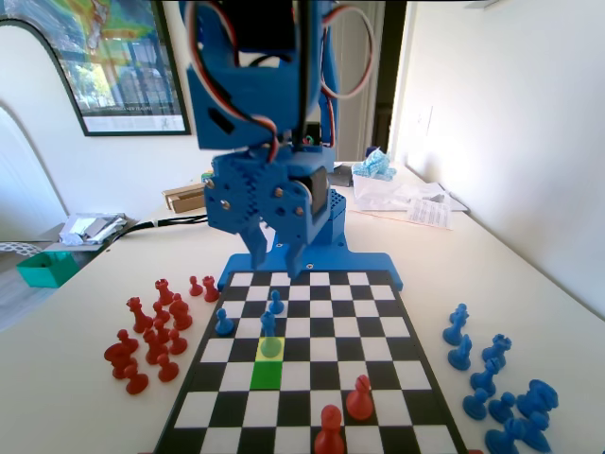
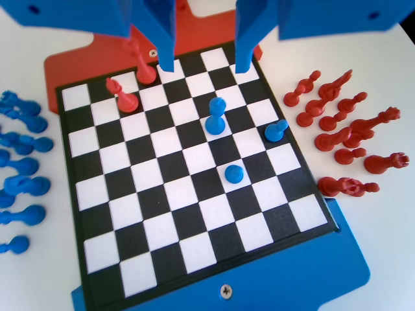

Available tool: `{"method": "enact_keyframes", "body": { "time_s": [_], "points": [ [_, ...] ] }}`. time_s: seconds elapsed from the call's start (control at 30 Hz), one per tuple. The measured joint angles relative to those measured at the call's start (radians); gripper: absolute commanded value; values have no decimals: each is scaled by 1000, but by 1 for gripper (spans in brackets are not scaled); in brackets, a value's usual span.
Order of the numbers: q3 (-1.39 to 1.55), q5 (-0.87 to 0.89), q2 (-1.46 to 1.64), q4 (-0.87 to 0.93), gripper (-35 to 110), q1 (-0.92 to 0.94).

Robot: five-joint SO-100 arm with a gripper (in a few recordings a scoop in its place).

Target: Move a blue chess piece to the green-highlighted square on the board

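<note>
Hand raised above the board's far edge in the fixed view, jaws parted, holding nothing. The blue chess piece stands on the yellow-tinted square, left of board centre. The green-highlighted square adjoins it on the near side, unoccupied.

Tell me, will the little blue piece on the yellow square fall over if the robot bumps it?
Probably. The blue piece is tall and slim on a small base, so a sideways nudge could tip it. It looks like light plastic, and the board is glossy, so it may slide first.
</note>
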Motion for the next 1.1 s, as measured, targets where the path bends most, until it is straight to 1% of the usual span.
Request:
{"method": "enact_keyframes", "body": {
  "time_s": [0.17,0.4,0.67,0.87,1.1],
  "points": [
    [-6,-17,-35,-28,16,-9],
    [28,-95,-37,-103,16,-23],
    [38,-173,-97,-167,16,18],
    [38,-190,-124,-172,16,28],
    [86,-216,-124,-221,16,26]
  ]
}}
